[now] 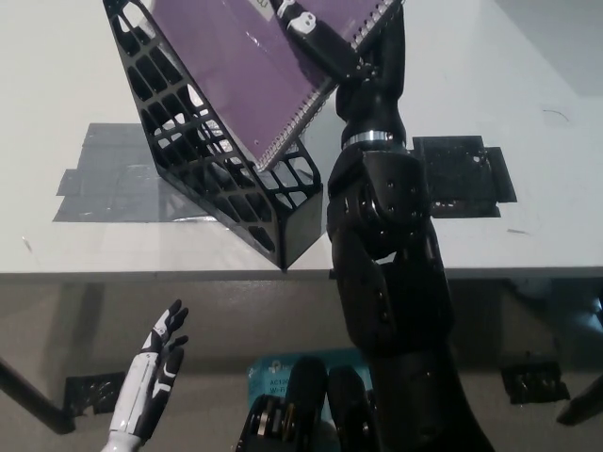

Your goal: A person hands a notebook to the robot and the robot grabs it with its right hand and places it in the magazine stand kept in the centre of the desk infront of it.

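We see the black right hand [316,33] at the top of the head view, its fingers clamped over the upper right part of a purple spiral-bound notebook [240,66]. The notebook lies tilted, its cover facing up toward us, its wire spine running along the lower right edge — just left of the black wrist. The hand sits on top of the notebook near that spine, and the rest of the cover spreads away from it down and to the left.

The notebook's lower part is held above the black lattice magazine stand [221,169], which stands on the white table [528,113] near its front edge, over patches of grey tape [104,179]. The notebook's lower corner is over the stand's open grid wall.

A black square patch [464,177] lies on the table just right of the arm. The white left hand [155,372] hangs below the table edge at lower left — fingers apart, holding nothing.
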You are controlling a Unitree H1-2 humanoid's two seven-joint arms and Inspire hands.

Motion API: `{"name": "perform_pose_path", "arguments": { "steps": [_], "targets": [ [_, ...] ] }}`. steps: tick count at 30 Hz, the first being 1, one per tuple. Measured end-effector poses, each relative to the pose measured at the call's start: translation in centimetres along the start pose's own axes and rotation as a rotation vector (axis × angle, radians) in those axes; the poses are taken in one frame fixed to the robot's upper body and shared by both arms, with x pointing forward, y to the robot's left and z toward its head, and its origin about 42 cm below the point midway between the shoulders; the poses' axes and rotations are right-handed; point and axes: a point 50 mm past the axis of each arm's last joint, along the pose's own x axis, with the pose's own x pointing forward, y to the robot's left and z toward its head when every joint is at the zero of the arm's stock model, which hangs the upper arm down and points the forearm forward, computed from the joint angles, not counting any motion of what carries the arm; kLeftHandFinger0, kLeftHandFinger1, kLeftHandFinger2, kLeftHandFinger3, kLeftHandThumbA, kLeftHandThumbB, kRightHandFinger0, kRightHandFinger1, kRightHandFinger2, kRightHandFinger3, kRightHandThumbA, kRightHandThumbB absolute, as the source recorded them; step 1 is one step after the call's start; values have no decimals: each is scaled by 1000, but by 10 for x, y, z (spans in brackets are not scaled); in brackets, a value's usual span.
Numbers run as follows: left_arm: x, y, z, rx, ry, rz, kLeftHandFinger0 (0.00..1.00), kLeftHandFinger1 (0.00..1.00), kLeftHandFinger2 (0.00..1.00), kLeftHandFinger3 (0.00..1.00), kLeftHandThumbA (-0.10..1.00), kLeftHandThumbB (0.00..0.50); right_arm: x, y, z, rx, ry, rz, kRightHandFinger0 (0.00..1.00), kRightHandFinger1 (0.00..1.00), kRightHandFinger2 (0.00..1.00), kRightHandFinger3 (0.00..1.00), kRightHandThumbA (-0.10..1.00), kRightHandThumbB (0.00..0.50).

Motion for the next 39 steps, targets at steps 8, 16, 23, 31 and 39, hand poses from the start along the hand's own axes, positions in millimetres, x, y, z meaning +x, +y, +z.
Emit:
{"name": "perform_pose_path", "arguments": {
  "steps": [8,16,23,31,39],
  "targets": [
    [0,1,0,-5,0,-6,902,1000,1000,1000,1000,500,-2,-11,-19,-42,39,-10,0,0,13,19,815,0],
    [0,1,0,-6,0,-6,895,996,1000,1000,1000,500,-10,-21,-39,-72,83,-11,0,0,123,148,804,0],
    [0,1,0,-8,0,-5,905,998,1000,1000,1000,500,-14,-20,-47,-101,94,11,0,0,72,192,849,0],
    [0,0,1,-8,-1,-8,903,1000,1000,1000,1000,496,-17,-21,-55,-216,80,106,1000,1000,1000,1000,1000,426],
    [1,0,1,-7,-3,-11,882,1000,1000,1000,1000,500,-14,-25,-57,-329,21,331,1000,1000,1000,1000,1000,456]
  ]
}}
